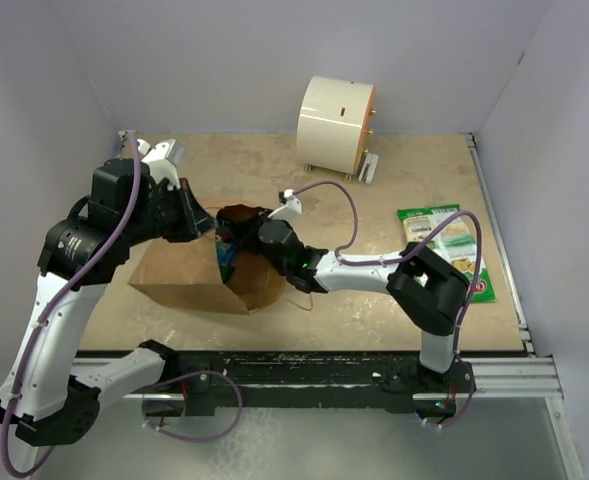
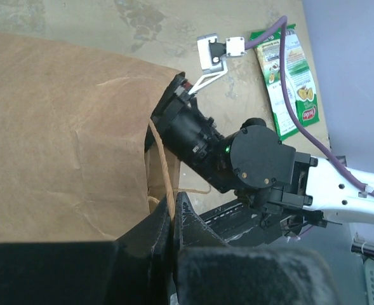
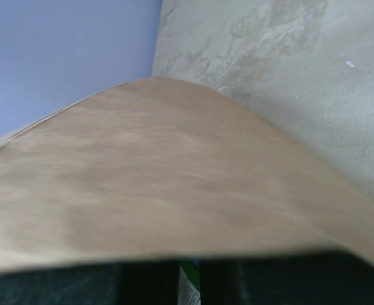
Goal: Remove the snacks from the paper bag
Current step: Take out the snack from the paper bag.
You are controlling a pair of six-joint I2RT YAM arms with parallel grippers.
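Note:
The brown paper bag (image 1: 179, 272) lies on its side at centre left, its mouth facing right. My left gripper (image 1: 196, 222) is shut on the bag's twisted handle (image 2: 169, 190) at the mouth, as the left wrist view (image 2: 171, 213) shows. My right gripper (image 1: 238, 244) reaches inside the mouth. In the right wrist view its fingers (image 3: 188, 283) are just opening, with a green-and-white snack packet (image 3: 189, 279) showing between them, under the bag's paper (image 3: 174, 178). Teal and green packets (image 1: 225, 262) show inside the mouth. One green-and-white packet (image 1: 442, 240) lies flat on the table at right, also in the left wrist view (image 2: 293, 76).
A cream cylinder (image 1: 334, 122) stands at the back centre with a small white bracket (image 1: 369, 168) beside it. Grey walls close the left, back and right sides. A black rail (image 1: 324, 370) runs along the near table edge.

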